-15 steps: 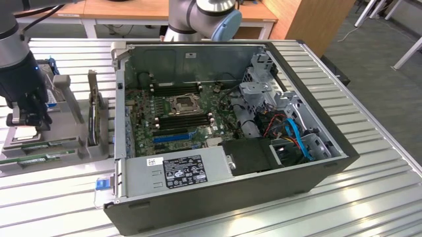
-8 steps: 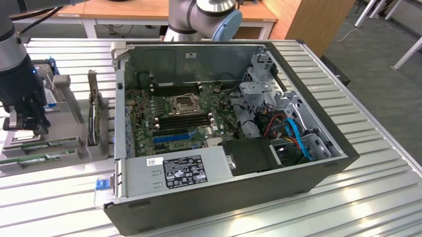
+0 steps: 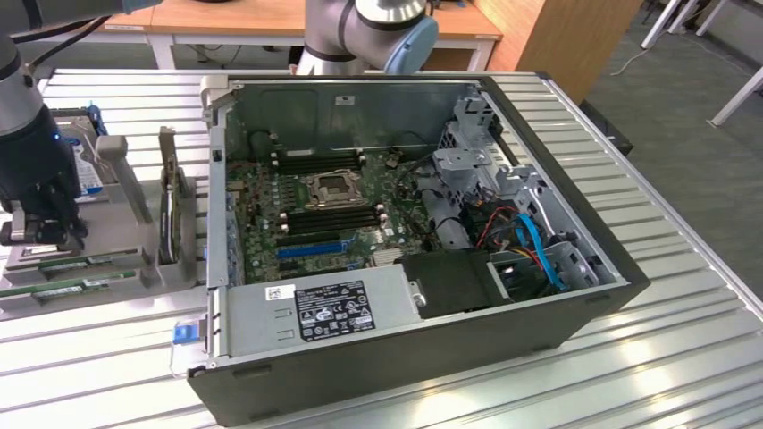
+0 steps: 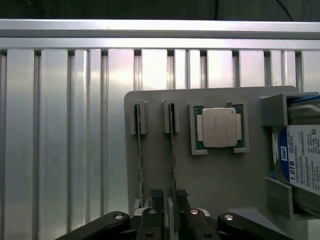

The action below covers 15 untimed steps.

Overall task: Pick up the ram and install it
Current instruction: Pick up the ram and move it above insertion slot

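Gripper [image 3: 42, 234] [image 4: 170, 202]: black, two-fingered, lowered over the grey holder [image 3: 120, 243] [image 4: 215, 175] at the exterior view's left, outside the case [image 3: 417, 366]. The jaws stand apart, one on each side of the ram, and a narrow gap shows beside the stick; nothing is lifted. Ram [image 4: 173, 150]: thin green stick set on edge in a holder slot, with its far end seated in a small grey bracket and its near end between the jaws. Second stick [image 4: 139, 155]: same kind, on edge in the neighbouring slot, parallel to the ram and apart from it, on the side away from the CPU. CPU [image 4: 219, 127]: square, metal-topped, lying flat in a green-edged recess of the holder, just beside the ram's slot. Hard drive [image 3: 89, 165] [image 4: 302, 160]: silver with a blue-and-white label, in a bracket at the holder's edge. Case: black tower on its side, open, on the ribbed metal table [image 3: 667, 340] [image 4: 60, 125]. Motherboard [image 3: 256, 223]: green, inside the case, with a CPU socket [image 3: 331, 188] and long black memory slots [image 3: 328, 219] on either side of it. Power supply [image 3: 322, 308]: grey box with a black label, at the case's near edge.
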### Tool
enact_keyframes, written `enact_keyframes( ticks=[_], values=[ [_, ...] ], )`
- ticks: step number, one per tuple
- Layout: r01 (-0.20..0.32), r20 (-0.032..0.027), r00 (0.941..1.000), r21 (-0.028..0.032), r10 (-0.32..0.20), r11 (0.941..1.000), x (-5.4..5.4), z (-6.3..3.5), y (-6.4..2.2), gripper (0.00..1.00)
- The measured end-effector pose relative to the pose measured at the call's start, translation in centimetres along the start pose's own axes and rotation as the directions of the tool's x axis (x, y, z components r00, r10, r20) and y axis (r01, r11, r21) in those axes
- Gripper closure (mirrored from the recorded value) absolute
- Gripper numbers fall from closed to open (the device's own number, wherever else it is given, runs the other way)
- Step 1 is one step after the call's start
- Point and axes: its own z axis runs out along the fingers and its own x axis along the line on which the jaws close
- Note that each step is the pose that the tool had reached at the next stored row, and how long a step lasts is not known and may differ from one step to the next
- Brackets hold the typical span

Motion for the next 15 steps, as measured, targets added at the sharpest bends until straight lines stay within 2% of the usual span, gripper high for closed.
enact_keyframes(
  ticks=[15],
  values=[
    [0.000, 0.0000, 1.0000, 0.0001, 0.000, 1.0000, 1.5, -0.03, 0.13, 0.76]
  ],
)
